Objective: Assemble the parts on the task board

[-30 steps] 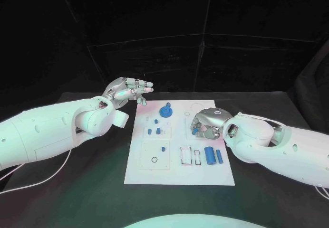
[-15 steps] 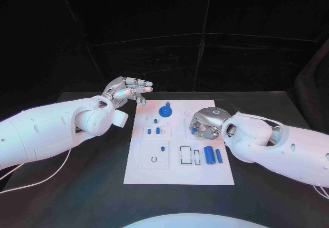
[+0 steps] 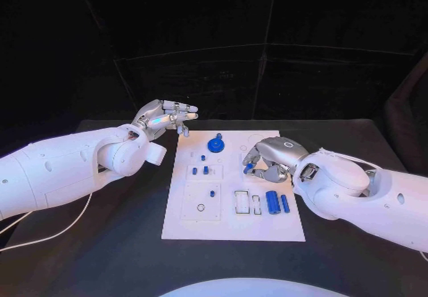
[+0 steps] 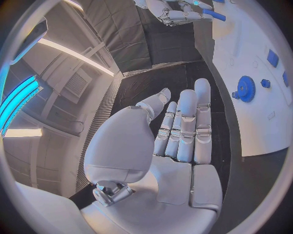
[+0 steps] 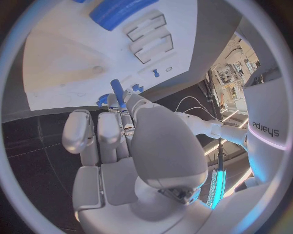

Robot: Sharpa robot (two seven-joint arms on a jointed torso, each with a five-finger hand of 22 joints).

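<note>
Pinching a blue peg, your right hand sits over the task board. Left hand hangs at the board's 10 o'clock corner, fingers apart, holding nothing.

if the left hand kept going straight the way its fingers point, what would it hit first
Probably nothing close: the left hand points along the bare black table beside the task board, towards the right hand, though depth is unclear.

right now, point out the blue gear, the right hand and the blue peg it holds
blue gear point(image 3: 216, 145), head view, on its toothed disc
right hand point(image 3: 268, 162), head view, back of the hand
blue peg point(image 5: 116, 92), right wrist view, mid-shaft
</note>
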